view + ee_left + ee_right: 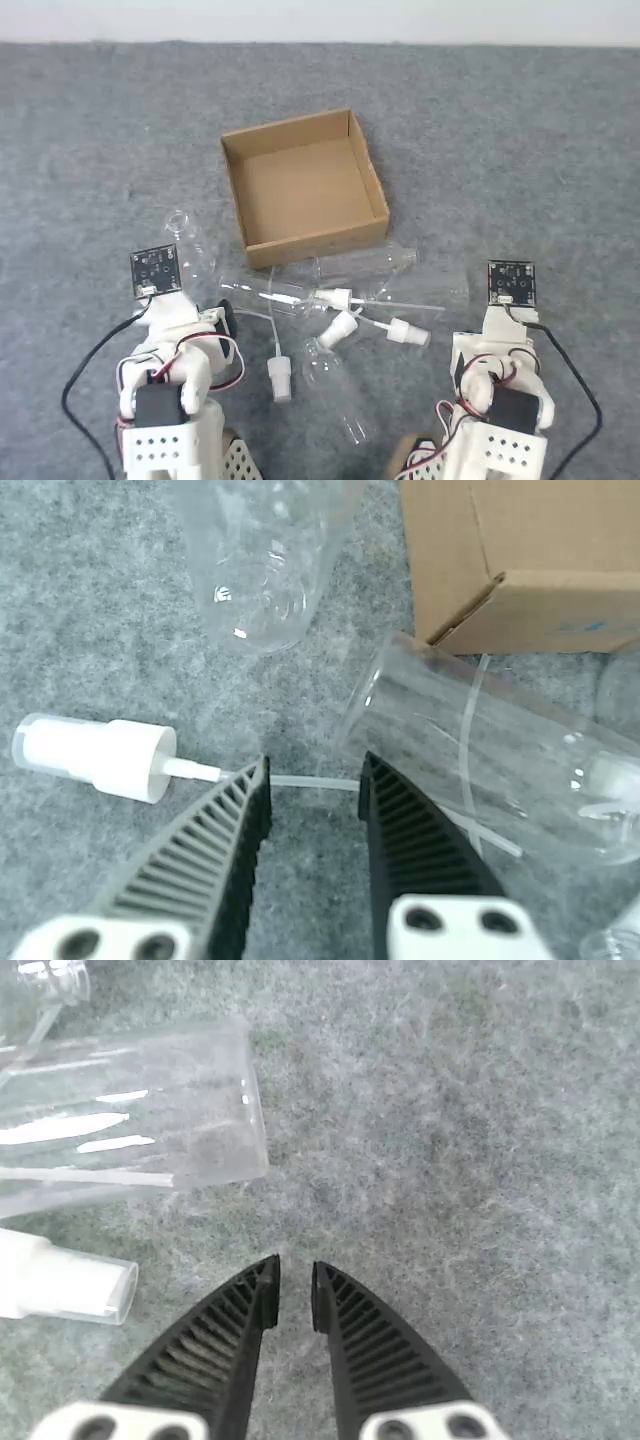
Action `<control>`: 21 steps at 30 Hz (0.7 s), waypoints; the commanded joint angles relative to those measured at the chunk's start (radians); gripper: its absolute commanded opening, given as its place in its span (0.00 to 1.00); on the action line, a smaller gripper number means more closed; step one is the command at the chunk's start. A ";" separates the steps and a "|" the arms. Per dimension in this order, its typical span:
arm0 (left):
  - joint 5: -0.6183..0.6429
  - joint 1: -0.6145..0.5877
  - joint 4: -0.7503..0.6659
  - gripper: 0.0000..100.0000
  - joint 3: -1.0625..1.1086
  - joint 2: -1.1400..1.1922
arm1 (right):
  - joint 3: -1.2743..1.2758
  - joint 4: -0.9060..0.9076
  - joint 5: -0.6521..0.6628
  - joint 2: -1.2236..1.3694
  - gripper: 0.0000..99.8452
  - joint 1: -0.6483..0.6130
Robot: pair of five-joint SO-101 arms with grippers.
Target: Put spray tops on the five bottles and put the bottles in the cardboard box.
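Grey felt [520, 120] lay throughout; the cardboard box [300, 185] sat empty at upper centre of the high view, five bottles [365, 265] lying below it among loose spray tops [279, 378]. Fitting tops looked to be the step. Left gripper [315, 770] stood open astride one tube [300, 782]; right gripper [294, 1270], barely parted, held nothing. Next, likely pinching that tube

Through my left wrist camera, the frame edge is cutting off the cardboard box [520, 550], the rounded bottle [265, 560] beside it and the far end of the lying bottle [500, 760]. Through my right wrist camera, a flat-ended bottle [130, 1110] and a white spray top [60, 1280] are running out of frame. From above, the heap of clear bottles [360, 265] is overlapping itself, and I am failing to count them.
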 commanded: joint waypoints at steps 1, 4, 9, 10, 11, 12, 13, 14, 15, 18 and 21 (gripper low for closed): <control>0.006 -0.002 0.000 0.13 -0.016 -0.023 | 0.021 0.004 0.015 -0.018 0.01 0.007; 0.006 -0.002 0.000 0.13 -0.016 -0.023 | 0.021 0.004 0.015 -0.018 0.01 0.007; 0.006 -0.002 0.000 0.13 -0.016 -0.023 | 0.021 0.004 0.012 -0.018 0.01 0.007; 0.006 -0.002 0.000 0.13 -0.016 -0.023 | 0.021 0.004 0.012 -0.018 0.01 0.007; 0.006 -0.002 0.000 0.13 -0.016 -0.023 | 0.021 0.004 0.014 -0.018 0.01 0.010; 0.006 -0.002 0.000 0.13 -0.016 -0.023 | 0.021 0.004 0.017 -0.018 0.01 0.015; 0.006 -0.002 0.000 0.13 -0.016 -0.023 | 0.021 0.004 0.018 -0.018 0.01 0.015; 0.006 -0.002 0.000 0.13 -0.016 -0.023 | 0.021 0.002 0.018 -0.018 0.01 0.015; 0.006 -0.002 0.000 0.13 -0.016 -0.023 | 0.018 0.002 0.020 -0.018 0.01 0.015; 0.006 -0.002 0.000 0.13 -0.016 -0.023 | -0.023 0.001 0.020 -0.019 0.01 0.015; 0.006 -0.002 0.000 0.13 -0.016 -0.023 | -0.081 0.001 0.020 -0.019 0.01 0.016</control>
